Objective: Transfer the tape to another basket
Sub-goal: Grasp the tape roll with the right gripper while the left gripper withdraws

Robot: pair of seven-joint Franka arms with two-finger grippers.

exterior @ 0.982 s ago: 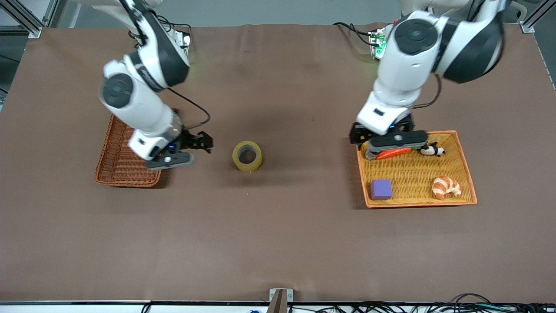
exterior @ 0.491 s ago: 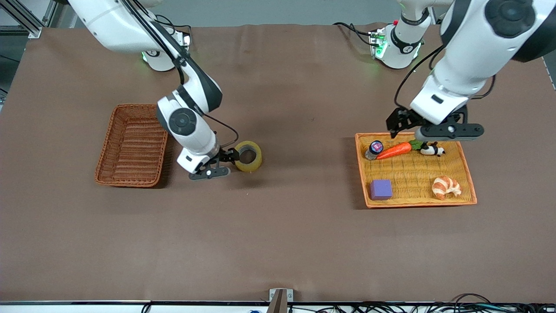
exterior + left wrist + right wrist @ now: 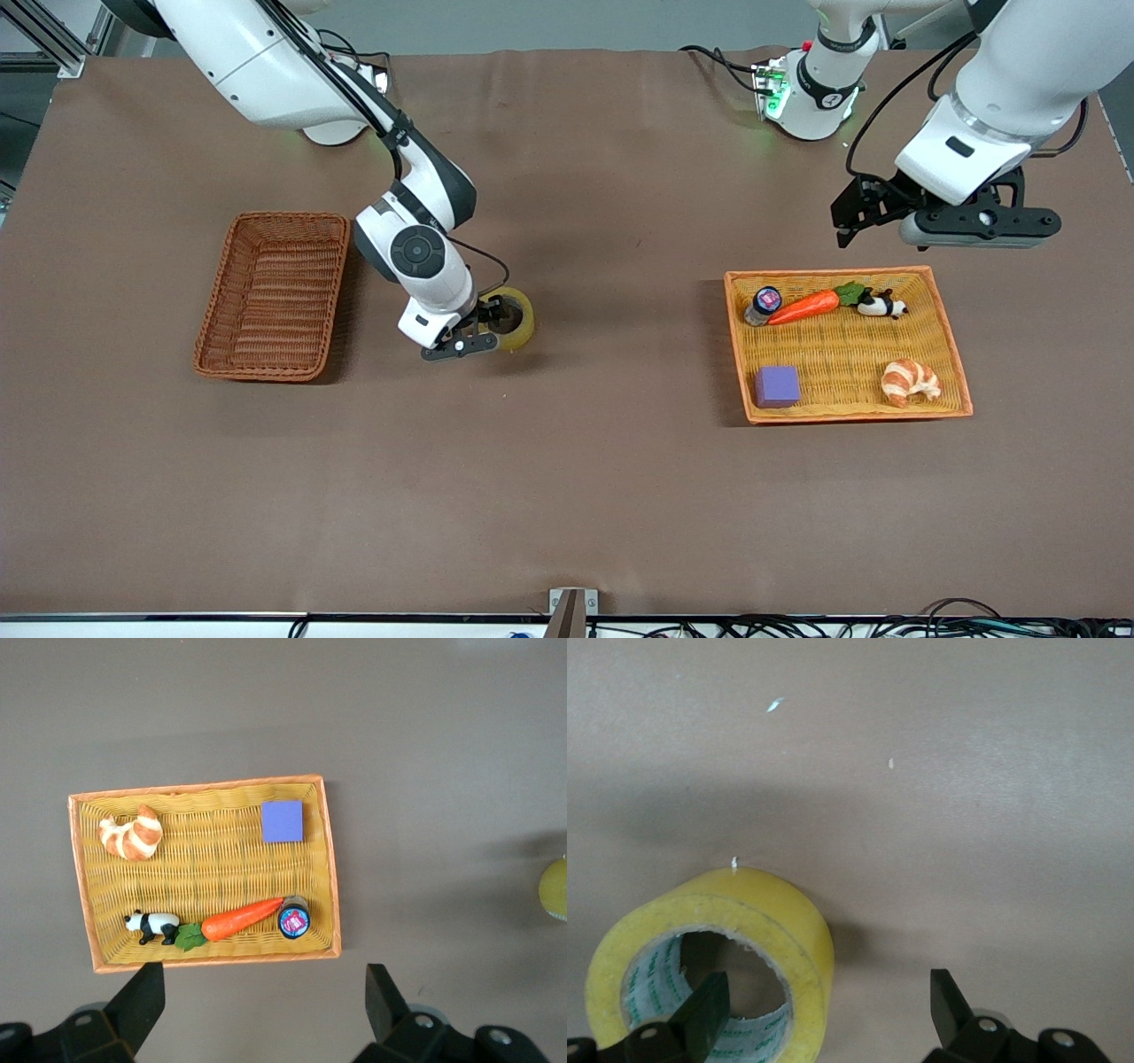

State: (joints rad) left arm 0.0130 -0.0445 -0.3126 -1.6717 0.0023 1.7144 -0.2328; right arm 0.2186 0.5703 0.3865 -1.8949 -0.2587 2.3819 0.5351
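- Mid-table, between the two baskets, we find the translucent yellowish ring of packing tape lying on the brown cloth.
- Right gripper is down at the tape, fingers spread; we see one finger inside the grey core, the other outside the rim.
- Reddish-brown woven wicker basket sits toward the right arm's end.
- Left gripper hangs open high above the flat orange-yellow woven tray; that arm waits.

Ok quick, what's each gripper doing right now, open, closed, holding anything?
Right gripper: jaws open at the tape, one finger inside its core, not gripping.
Left gripper: jaws open, holding nothing, high above the orange tray.
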